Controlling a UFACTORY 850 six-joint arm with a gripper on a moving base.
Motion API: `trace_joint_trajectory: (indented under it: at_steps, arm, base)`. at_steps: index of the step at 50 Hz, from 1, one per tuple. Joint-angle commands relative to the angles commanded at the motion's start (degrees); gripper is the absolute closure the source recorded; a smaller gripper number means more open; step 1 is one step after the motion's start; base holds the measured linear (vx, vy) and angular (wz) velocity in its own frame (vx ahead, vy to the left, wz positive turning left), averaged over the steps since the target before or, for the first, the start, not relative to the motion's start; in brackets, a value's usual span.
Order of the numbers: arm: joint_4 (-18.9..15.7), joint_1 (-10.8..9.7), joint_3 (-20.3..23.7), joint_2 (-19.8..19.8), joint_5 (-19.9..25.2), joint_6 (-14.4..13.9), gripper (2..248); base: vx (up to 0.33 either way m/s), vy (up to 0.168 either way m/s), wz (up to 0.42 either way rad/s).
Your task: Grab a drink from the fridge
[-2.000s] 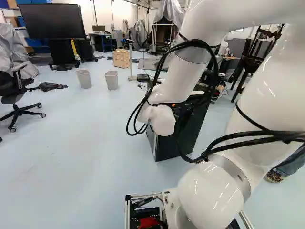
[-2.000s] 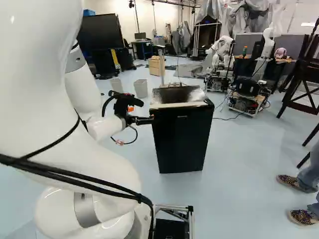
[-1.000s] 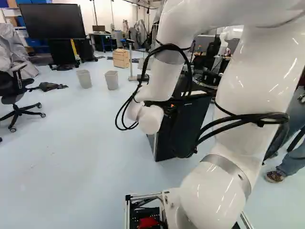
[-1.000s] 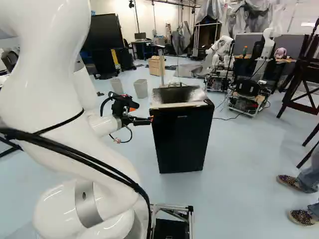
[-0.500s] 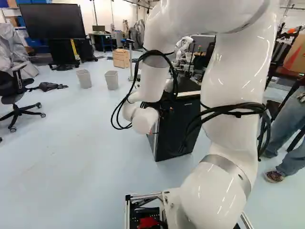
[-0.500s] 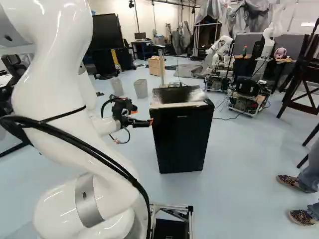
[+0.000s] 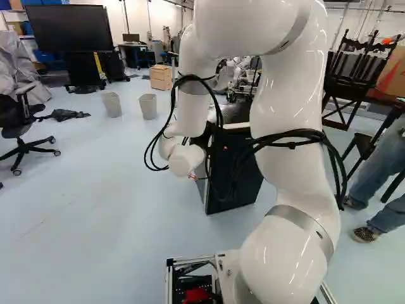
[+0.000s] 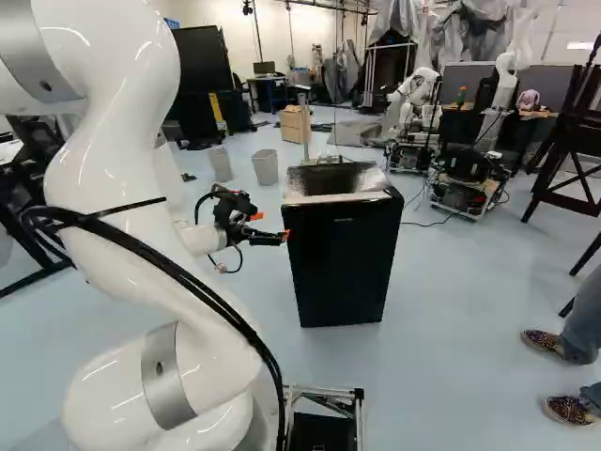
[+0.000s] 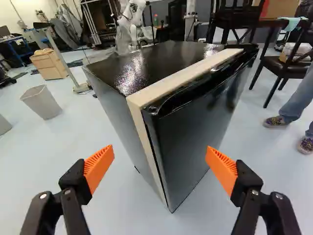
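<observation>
While the black two-finger gripper (image 8: 285, 238) stands wide open with nothing in its grip, the black box-shaped fridge with a pale strip along its door edge (image 8: 343, 263) is upright on the pale blue floor (image 8: 470, 329) directly ahead of it. In the wrist view, the near vertical edge of the closed door lies between the lines of the ribbed orange pads (image 9: 99, 164) — whether either fingertip touches the fridge cannot be determined.

White, glossy jointed arm (image 7: 288, 107) swung leftward in left base view; black two-fingered hand (image 8: 285, 236) slightly lower in right base view.
</observation>
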Motion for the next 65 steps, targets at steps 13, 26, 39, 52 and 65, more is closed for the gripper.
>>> trace_joint_trajectory:
  at_steps: [13,26,39,52,65]
  arm:
    - [2.74,-0.23,-1.69,-1.14,0.00,0.00,3]
    - [5.27,-0.66,-3.16,-2.07,0.00,0.00,3]
    - [6.84,-1.01,-4.48,-2.90,0.39,0.00,3]
    - [8.07,-1.37,-5.79,-3.70,1.02,0.00,3]
    - [9.26,-1.78,-6.98,-4.43,1.66,0.00,3]
  base:
    - [0.000,0.000,0.000]
    - [0.000,0.000,0.000]
    - [0.000,0.000,0.000]
    - [0.000,0.000,0.000]
    - [0.000,0.000,0.000]
